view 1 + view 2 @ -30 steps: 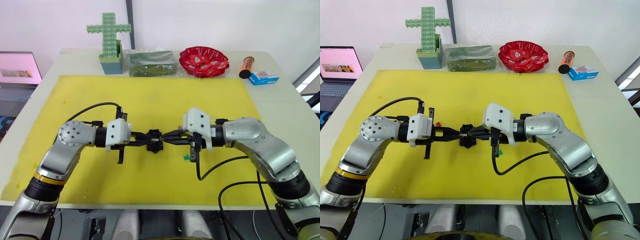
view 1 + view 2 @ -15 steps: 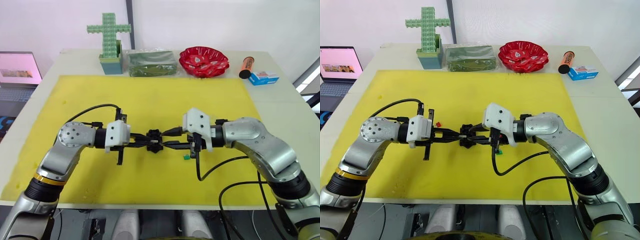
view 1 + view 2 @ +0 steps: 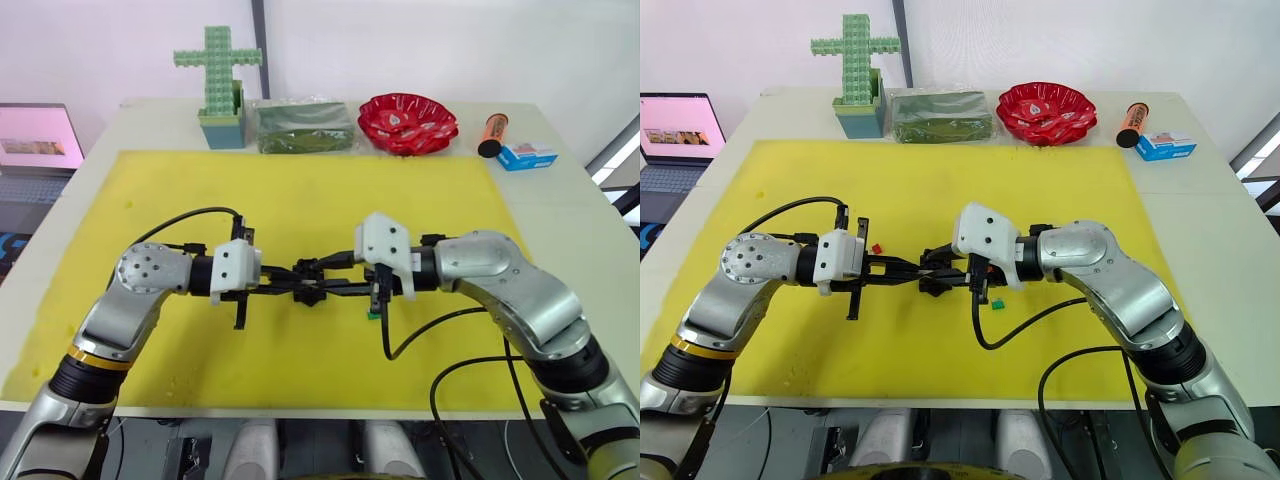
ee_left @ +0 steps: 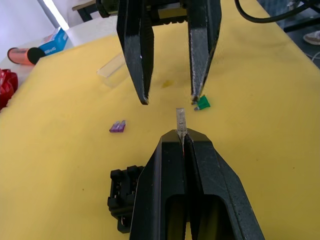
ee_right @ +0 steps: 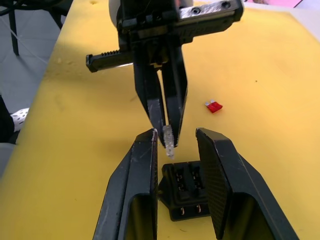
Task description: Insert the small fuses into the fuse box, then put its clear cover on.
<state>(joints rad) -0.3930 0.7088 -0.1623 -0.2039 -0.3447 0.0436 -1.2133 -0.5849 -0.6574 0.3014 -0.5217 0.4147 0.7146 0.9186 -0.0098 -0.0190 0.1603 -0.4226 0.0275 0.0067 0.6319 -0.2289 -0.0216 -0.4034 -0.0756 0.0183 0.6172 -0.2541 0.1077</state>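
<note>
- Left claw (image 4: 181,137) is pressed together, pinching the grey fuse (image 4: 180,120) by its lower end, above the yellow mat (image 3: 300,190).
- Right claw (image 5: 174,141) is spread, one finger either side of that fuse, not touching it.
- Fuse box (image 5: 187,195) lies on the mat beneath both claws.
- Red fuse (image 3: 877,248) at its 10 o'clock, green fuse (image 3: 996,303) at 4.
- Purple fuse (image 4: 117,126) and clear cover (image 4: 112,70) lie near on the mat.

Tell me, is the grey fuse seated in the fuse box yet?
Not yet. The left hand pinches the grey fuse in the air, and the fuse box lies on the mat below.
</note>
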